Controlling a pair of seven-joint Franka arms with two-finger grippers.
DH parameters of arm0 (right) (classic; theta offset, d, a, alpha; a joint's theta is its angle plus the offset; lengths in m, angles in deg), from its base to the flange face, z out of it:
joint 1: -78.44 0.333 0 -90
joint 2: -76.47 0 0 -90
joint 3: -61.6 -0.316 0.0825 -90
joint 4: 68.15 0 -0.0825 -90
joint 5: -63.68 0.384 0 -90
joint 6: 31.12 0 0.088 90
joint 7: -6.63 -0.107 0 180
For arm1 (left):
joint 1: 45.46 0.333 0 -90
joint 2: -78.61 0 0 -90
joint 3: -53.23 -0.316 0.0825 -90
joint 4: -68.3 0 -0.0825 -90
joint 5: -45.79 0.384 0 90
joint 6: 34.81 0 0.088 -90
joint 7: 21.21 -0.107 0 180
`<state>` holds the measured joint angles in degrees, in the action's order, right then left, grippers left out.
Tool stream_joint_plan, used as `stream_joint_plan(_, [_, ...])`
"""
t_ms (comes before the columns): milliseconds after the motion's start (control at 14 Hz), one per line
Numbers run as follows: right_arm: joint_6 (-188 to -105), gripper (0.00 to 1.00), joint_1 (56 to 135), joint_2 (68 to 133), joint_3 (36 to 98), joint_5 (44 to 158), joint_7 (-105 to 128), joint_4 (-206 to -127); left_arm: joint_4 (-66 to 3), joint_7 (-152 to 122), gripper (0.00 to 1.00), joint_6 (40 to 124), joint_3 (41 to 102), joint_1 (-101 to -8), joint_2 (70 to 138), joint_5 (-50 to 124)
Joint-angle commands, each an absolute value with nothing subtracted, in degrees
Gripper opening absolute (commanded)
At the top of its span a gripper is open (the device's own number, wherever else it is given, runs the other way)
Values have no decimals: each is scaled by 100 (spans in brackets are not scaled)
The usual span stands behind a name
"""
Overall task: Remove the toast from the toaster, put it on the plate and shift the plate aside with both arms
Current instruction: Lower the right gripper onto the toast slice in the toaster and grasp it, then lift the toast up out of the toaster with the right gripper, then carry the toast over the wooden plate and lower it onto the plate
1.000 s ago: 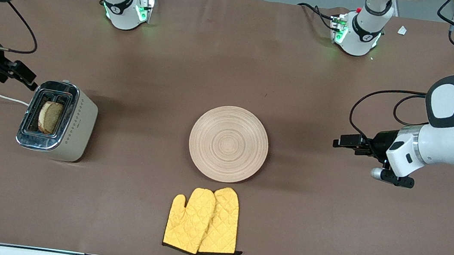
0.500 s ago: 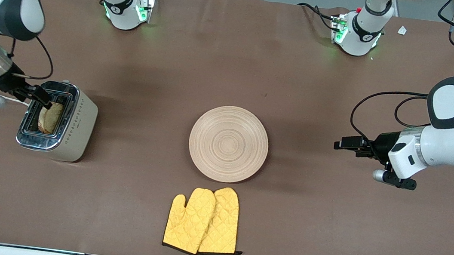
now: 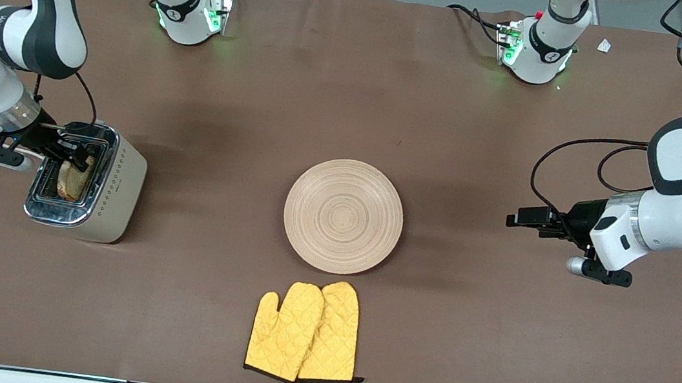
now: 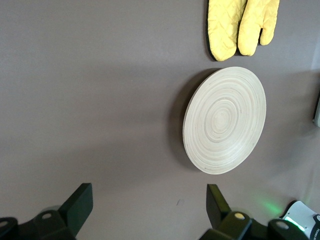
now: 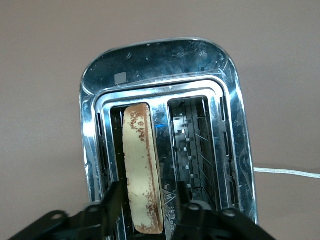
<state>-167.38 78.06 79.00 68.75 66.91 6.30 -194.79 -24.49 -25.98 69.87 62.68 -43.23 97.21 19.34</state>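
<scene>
The toast (image 3: 72,182) stands on edge in one slot of the silver toaster (image 3: 112,196) at the right arm's end of the table. My right gripper (image 3: 76,157) is over that slot. In the right wrist view its open fingers (image 5: 116,192) straddle the toast (image 5: 141,155), one on each face, with small gaps. The round light-wood plate (image 3: 343,216) lies bare mid-table. My left gripper (image 3: 512,219) is open and empty, high over the cloth beside the plate toward the left arm's end. The left wrist view shows the plate (image 4: 225,120) ahead of its spread fingers (image 4: 80,200).
Two yellow quilted oven mitts (image 3: 305,331) lie nearer to the front camera than the plate; they also show in the left wrist view (image 4: 242,25). The toaster's white cord (image 5: 287,172) runs off the table end. Brown cloth covers the table.
My right arm swung in from the table's end and brought its gripper down over the toaster, fingers now on either side of the toast. My left gripper drifted slightly away from the plate.
</scene>
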Motion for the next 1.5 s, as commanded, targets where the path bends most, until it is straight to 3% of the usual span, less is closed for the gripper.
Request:
stream_joint_plan(0, [-16718, 0, 7774, 7814, 6846, 6816, 803, -19524, -2328, -2762, 100, 6908, 6272, -4265, 9742, 1863])
stream_joint_plan(214, [-16395, 0, 7791, 7771, 6828, 6807, 786, -19298, -2328, -2771, 100, 6899, 6272, -4212, 9733, 1863])
stream_joint_plan(500, [-13386, 0, 8194, 7506, 6592, 6572, -9, -17229, -2319, -2771, 100, 6899, 6281, -4212, 9672, 1846])
stream_joint_plan(643, [-12658, 0, 8886, 7568, 6459, 6377, -1379, -16555, -2319, -2771, 100, 6873, 6272, -4195, 9663, 1846])
stream_joint_plan(857, [-12858, 0, 10239, 7787, 6468, 6368, -3173, -16536, -2284, -2771, 100, 6838, 6281, -4151, 9663, 1846])
stream_joint_plan(1429, [-15001, 0, 12158, 9473, 6468, 6228, -6277, -16492, -2284, -2771, 100, 6838, 6272, -4142, 9680, 1837])
